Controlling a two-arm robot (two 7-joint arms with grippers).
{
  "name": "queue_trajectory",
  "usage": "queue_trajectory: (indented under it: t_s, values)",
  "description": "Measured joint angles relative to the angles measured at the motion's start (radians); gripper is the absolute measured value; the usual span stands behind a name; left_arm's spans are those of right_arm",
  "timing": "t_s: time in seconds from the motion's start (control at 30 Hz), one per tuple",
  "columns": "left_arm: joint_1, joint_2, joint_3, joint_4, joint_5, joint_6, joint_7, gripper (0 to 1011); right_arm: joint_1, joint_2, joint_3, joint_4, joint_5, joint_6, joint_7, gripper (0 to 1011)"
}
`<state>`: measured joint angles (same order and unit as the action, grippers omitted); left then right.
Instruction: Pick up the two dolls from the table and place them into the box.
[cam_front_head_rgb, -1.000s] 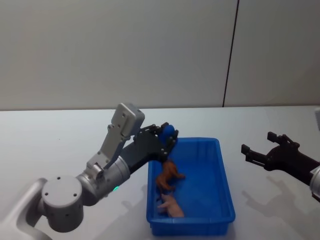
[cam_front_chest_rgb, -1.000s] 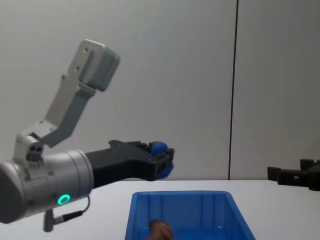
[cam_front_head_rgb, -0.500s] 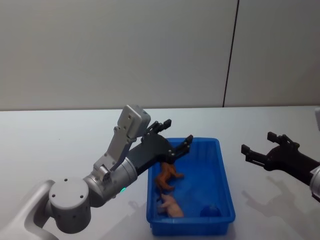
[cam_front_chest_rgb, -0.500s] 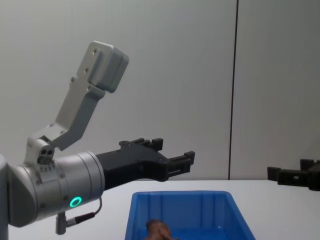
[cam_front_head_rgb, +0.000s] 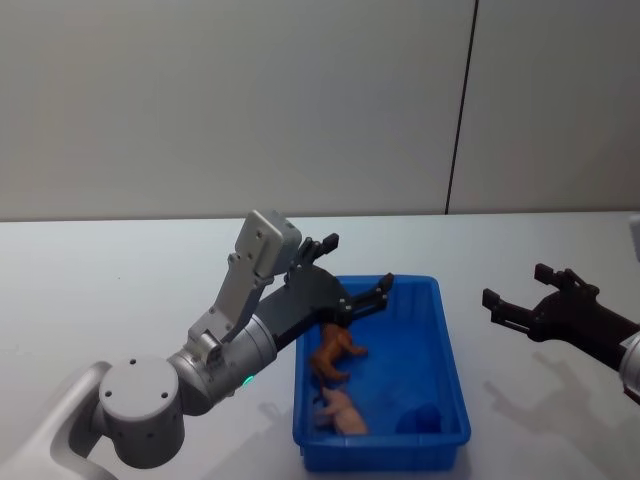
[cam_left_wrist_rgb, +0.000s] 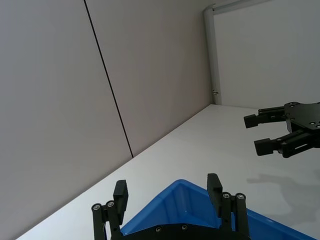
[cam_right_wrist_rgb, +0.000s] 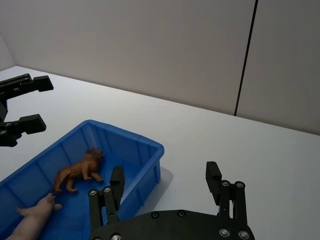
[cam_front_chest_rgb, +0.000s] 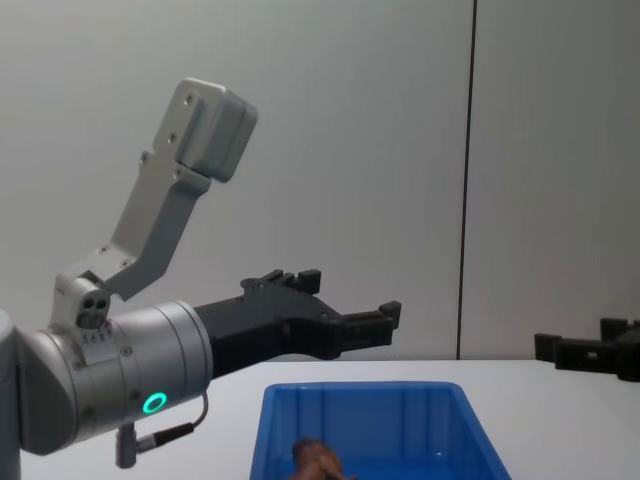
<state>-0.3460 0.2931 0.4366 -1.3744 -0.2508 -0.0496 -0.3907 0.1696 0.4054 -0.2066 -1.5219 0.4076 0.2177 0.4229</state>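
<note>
Both dolls lie inside the blue box (cam_front_head_rgb: 456, 378). The reddish-brown doll (cam_front_head_rgb: 335, 352) is near the box's left wall, and the pale pink doll (cam_front_head_rgb: 341, 411) lies just in front of it. My left gripper (cam_front_head_rgb: 357, 262) hangs open and empty above the box's far left part. It also shows in the chest view as the left gripper (cam_front_chest_rgb: 350, 295) above the box (cam_front_chest_rgb: 360, 392). My right gripper (cam_front_head_rgb: 514, 284) stands open over the table to the right of the box, holding nothing. The right wrist view shows the brown doll (cam_right_wrist_rgb: 77, 170) and the pink doll (cam_right_wrist_rgb: 32, 212).
A small blue object (cam_front_head_rgb: 420, 418) rests in the box's near right corner. The white table (cam_front_head_rgb: 120, 290) stretches wide on both sides of the box. A grey wall with a dark seam stands behind.
My left gripper, shut on a small blue object a second ago, has opened. That object now lies in the box's near right corner. The right arm has not moved.
</note>
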Motion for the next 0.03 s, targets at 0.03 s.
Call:
queue_trajectory:
  t_s: [0.03]
  values:
    - [0.000, 0.000, 0.000, 0.000, 0.000, 0.000, 0.000, 1001, 0.000, 0.000, 0.000, 0.000, 0.000, 0.000, 0.000, 1001]
